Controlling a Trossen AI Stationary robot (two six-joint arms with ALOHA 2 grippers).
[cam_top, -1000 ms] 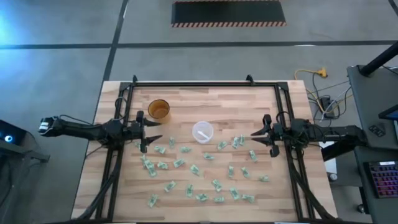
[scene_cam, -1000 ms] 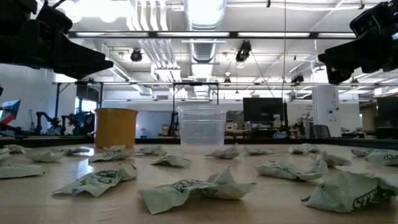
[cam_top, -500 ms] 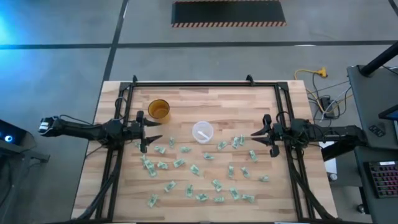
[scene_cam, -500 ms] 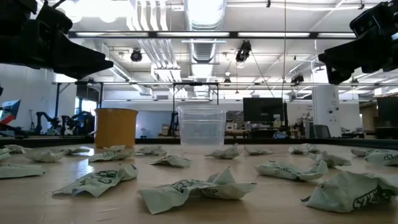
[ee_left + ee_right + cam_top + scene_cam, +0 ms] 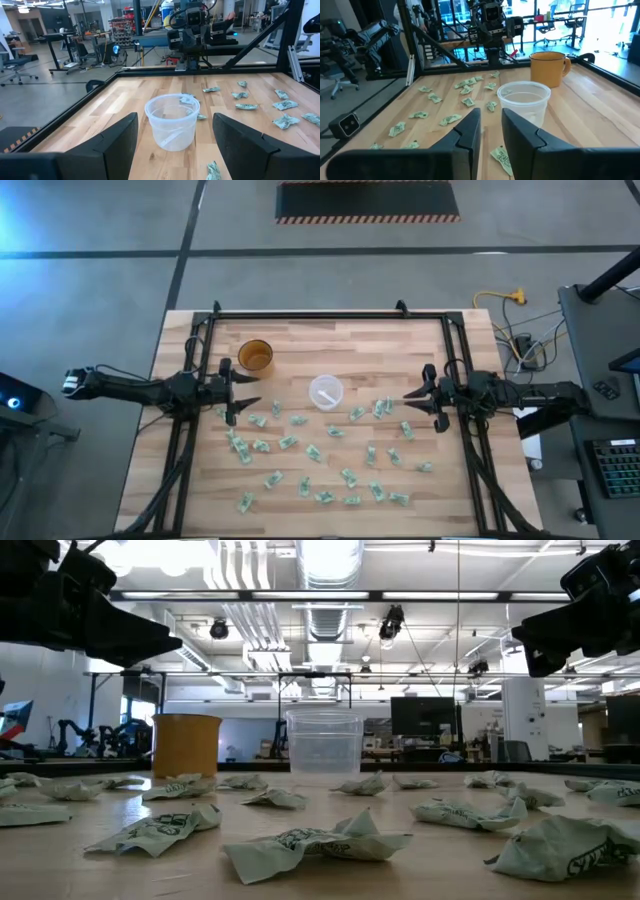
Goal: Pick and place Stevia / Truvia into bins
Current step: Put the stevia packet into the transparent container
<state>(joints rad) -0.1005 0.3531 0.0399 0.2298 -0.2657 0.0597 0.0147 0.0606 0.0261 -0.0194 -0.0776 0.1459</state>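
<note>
Sachets [image 5: 315, 452], roughly thirty scattered, one clear cup [image 5: 325, 392], one amber cup [image 5: 255, 357]

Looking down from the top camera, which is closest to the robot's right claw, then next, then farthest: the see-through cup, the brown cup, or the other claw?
From the right gripper:
1. The see-through cup, mid-table, is nearest.
2. The brown cup, toward the table's far left corner, comes next.
3. The left gripper, across at the table's left side, is about as far as the brown cup; too close to call.

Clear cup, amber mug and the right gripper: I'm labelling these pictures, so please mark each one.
clear cup [image 5: 171, 131], left wrist view, on its front wall.
amber mug [image 5: 547, 70], right wrist view, on its side.
right gripper [image 5: 491, 131], right wrist view, midway between its fingertips.
</note>
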